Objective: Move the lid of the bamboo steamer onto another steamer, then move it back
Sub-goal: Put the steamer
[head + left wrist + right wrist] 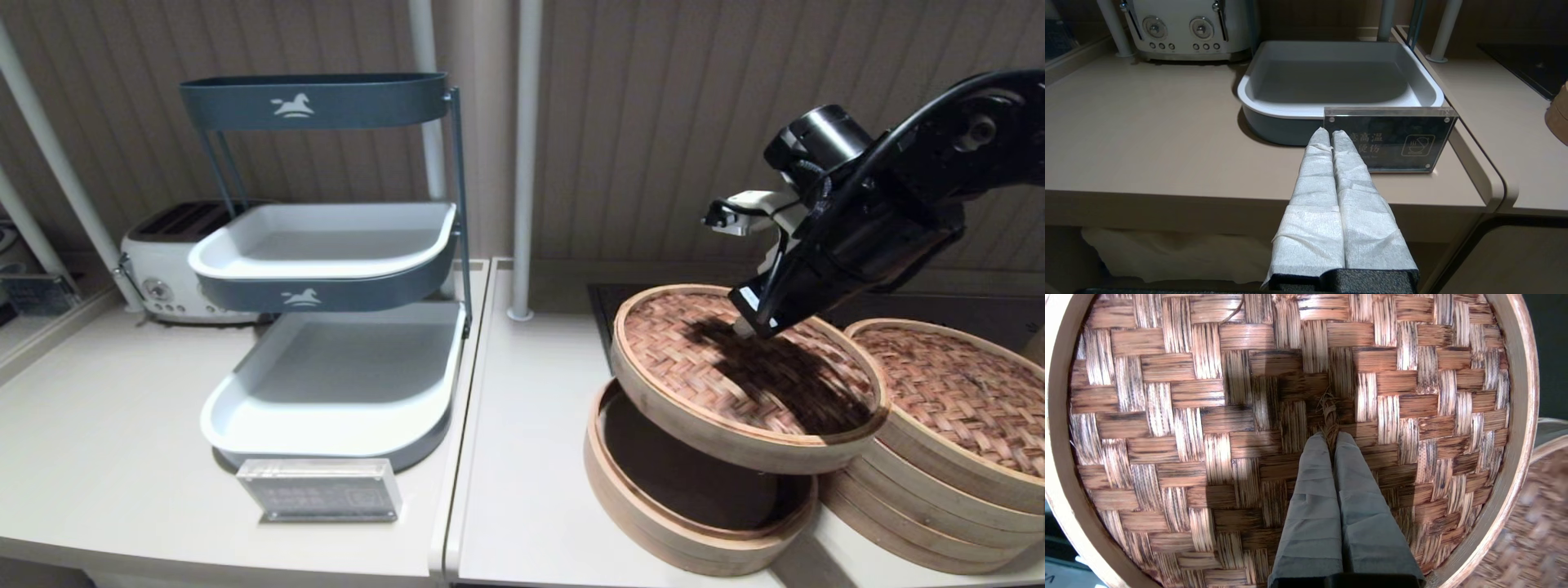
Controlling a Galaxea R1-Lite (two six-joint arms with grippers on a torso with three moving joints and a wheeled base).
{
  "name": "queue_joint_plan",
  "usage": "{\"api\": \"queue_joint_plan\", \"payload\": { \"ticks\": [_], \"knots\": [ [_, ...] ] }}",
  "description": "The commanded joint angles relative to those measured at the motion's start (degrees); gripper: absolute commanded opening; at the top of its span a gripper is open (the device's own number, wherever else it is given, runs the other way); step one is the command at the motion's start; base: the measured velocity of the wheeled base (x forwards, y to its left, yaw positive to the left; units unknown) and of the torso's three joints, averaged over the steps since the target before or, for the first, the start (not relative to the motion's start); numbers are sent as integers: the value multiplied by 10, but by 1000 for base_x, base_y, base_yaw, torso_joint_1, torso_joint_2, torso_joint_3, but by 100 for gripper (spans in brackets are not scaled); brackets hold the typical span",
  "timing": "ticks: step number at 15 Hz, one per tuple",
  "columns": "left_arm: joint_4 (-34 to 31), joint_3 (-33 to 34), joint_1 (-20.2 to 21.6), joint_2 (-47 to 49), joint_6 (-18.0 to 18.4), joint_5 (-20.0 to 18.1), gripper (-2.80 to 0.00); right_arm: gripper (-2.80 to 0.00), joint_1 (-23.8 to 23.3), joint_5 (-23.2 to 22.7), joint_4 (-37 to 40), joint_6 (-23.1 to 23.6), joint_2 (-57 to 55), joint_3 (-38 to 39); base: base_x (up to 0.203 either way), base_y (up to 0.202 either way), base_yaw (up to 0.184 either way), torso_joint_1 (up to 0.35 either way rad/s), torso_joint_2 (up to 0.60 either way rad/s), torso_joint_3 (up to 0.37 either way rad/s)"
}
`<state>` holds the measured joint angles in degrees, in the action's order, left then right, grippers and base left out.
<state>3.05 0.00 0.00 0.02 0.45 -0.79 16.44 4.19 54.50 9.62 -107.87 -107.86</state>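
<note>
The bamboo steamer lid [735, 371] hangs tilted in the air, its right edge over the taller steamer [939, 457] and its left part above the low open basket [653, 506]. My right gripper [747, 327] is shut on the lid's small centre loop [1329, 412]; the woven top [1208, 416] fills the right wrist view, with the gripper [1330, 436] pinching the loop. The taller steamer carries its own woven lid [963, 384]. My left gripper [1329, 132] is shut on nothing, parked above the counter's front edge on the left.
A three-tier grey and white rack [335, 269] stands on the left counter, a clear sign block [320, 488] in front of it and a toaster [167, 261] behind. A white post [522, 163] rises left of the steamers. A dark cooktop [608, 306] lies behind them.
</note>
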Motion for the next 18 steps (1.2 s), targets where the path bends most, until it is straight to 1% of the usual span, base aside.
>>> {"api": "queue_joint_plan", "payload": {
  "ticks": [1,3,8,11,14,18],
  "knots": [
    [0,16,0,-1,0,0,-280,-280,-1,2,11,2,0,-29,0,0,0,0,0,0],
    [0,16,0,-1,0,0,-280,-280,-5,18,11,13,3,-29,0,0,0,0,0,0],
    [0,16,0,-1,0,-1,-280,-280,-28,20,13,12,16,-28,0,0,0,0,0,0],
    [0,16,0,-1,0,0,-280,-280,-33,21,18,13,27,-28,0,0,0,0,0,0],
    [0,16,0,-1,0,0,-280,-280,-59,21,27,17,41,-26,0,0,0,0,0,0],
    [0,16,0,-1,0,0,-280,-280,-110,19,34,28,48,-22,0,0,0,0,0,0]
  ]
}}
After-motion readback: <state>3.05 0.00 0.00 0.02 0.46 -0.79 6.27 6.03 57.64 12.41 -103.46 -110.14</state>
